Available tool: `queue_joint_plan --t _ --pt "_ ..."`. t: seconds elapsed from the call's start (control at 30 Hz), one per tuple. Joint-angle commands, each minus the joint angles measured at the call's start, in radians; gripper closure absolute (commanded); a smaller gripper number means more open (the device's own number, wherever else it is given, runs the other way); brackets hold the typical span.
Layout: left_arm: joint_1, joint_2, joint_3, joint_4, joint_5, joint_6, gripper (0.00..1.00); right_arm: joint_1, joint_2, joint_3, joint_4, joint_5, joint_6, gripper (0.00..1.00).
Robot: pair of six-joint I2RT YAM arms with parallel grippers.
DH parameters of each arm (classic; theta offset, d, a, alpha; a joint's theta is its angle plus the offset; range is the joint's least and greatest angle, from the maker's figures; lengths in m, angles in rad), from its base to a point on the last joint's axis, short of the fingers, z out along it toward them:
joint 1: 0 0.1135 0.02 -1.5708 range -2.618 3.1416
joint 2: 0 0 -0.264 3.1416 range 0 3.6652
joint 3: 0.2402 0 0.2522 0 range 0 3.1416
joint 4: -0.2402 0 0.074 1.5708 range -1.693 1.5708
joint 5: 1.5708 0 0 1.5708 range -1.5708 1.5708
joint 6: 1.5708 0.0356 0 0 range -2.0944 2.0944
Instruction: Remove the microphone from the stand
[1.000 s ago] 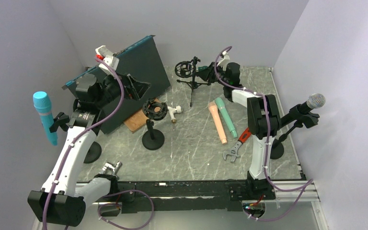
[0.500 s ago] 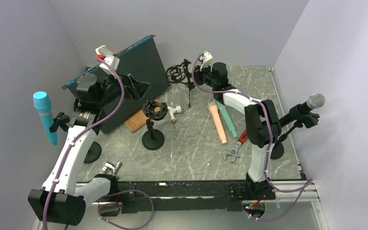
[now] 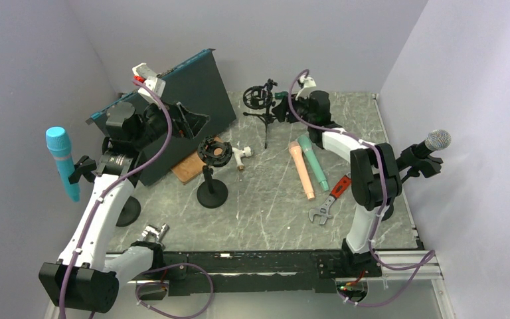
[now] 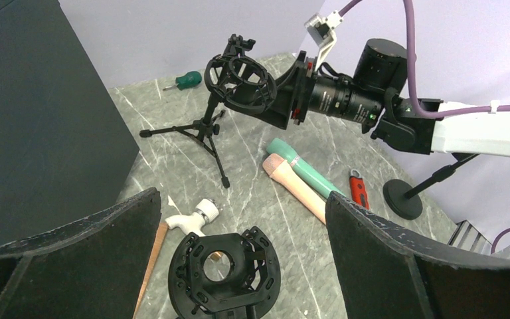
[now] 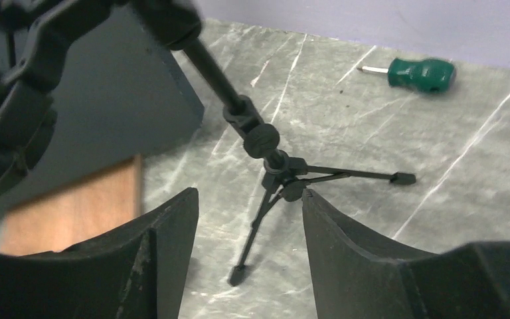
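A blue microphone point(image 3: 62, 161) stands clipped in a stand at the far left. A black microphone with a silver head point(image 3: 431, 145) sits in a stand at the far right. A pink microphone point(image 3: 301, 173) and a green one point(image 3: 313, 161) lie side by side on the table. My right gripper point(image 3: 280, 107) is open at the back, close beside the empty shock mount of a tripod stand point(image 3: 259, 98); its wrist view shows the tripod legs point(image 5: 272, 159) beyond the parted fingers point(image 5: 172, 226). My left gripper point(image 4: 242, 199) hangs wide open above an empty round-base shock mount point(image 4: 226, 269).
A dark panel point(image 3: 179, 100) leans at the back left, with a wooden block point(image 3: 189, 166) and a white tap point(image 3: 242, 154) at its foot. A red-handled wrench point(image 3: 329, 199) lies near the right stand's base point(image 3: 384, 209). A green screwdriver point(image 5: 420, 73) lies behind the tripod.
The right gripper, shut on the tripod stand's mount, tipped it left, brought it back upright to the right, and has now opened. The left arm has not moved.
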Motion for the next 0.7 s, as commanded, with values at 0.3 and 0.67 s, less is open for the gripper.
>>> queue_joint_plan --t 0.3,0.67 --pt "0.001 -0.015 0.0 0.055 0.025 -0.006 0.03 -0.114 0.218 0.204 0.16 -0.38 0.935 0.36" --pt "0.001 -0.015 0.001 0.055 0.03 -0.007 0.03 -0.111 0.35 0.261 0.292 -0.386 1.143 0.47"
